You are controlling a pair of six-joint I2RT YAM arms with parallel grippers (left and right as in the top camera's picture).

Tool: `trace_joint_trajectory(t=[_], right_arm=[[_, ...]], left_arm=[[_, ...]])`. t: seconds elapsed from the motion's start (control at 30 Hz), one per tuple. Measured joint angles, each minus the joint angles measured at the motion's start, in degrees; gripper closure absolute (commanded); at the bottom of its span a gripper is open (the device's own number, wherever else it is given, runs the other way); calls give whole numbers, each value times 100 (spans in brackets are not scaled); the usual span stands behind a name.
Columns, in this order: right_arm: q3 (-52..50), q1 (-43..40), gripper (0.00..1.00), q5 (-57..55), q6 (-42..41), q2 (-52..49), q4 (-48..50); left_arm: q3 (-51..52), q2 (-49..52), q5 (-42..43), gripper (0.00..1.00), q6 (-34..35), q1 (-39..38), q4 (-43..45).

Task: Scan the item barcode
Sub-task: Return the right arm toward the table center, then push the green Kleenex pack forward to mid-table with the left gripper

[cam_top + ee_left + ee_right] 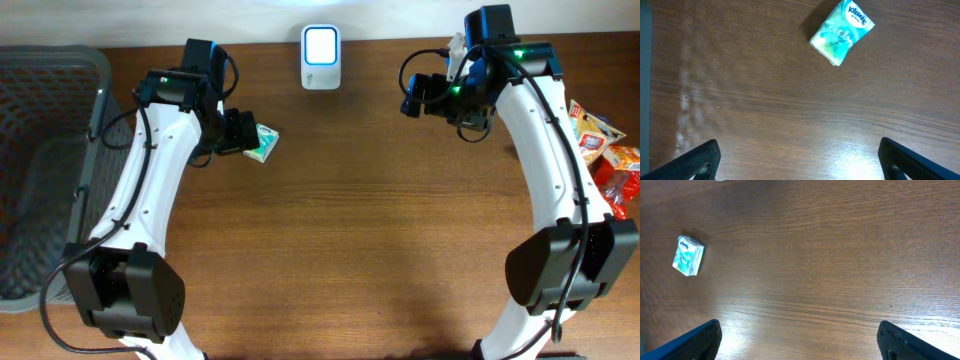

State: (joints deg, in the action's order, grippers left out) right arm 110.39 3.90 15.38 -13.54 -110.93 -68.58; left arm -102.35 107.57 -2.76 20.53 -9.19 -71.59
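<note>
The item is a small teal-and-white Kleenex tissue pack (263, 143) lying flat on the wooden table. In the left wrist view the pack (842, 31) lies ahead and to the right, well clear of my fingertips. My left gripper (232, 133) (800, 161) hovers just left of it, open and empty. The white barcode scanner (321, 57) with its lit face stands at the back middle. My right gripper (418, 96) (799, 341) hangs open and empty at the back right, above bare wood. Its wrist view has the pack (688, 255) far off at the left.
A dark mesh basket (40, 150) fills the left edge of the table. Several colourful snack packets (603, 150) lie at the right edge behind the right arm. Both arm bases stand at the front corners.
</note>
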Motion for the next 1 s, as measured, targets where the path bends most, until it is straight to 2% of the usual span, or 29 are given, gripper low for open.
trace_joint_trajectory(t=[0.23,0.4,0.5,0.6,0.67,0.8,1.0], right_arm=[[0,0,1,0,0,-2,0],[0,0,1,0,0,-2,0],[0,0,1,0,2,-2,-2],[0,0,1,0,0,-2,0],[0,0,1,0,0,-2,0],[0,0,2,0,0,-2,0],[0,0,1,0,0,-2,0]], left_arm=[[0,0,0,1,0,-2,2],[0,0,9,1,2,0,461],[0,0,328,1,24,0,511],[0,0,734,1,-13,-15,988],[0,0,892,1,-232,-81,1257],[0,153,1010,1,-1150,-323,1537],[0,986,380,20,-1991,-688,2013]])
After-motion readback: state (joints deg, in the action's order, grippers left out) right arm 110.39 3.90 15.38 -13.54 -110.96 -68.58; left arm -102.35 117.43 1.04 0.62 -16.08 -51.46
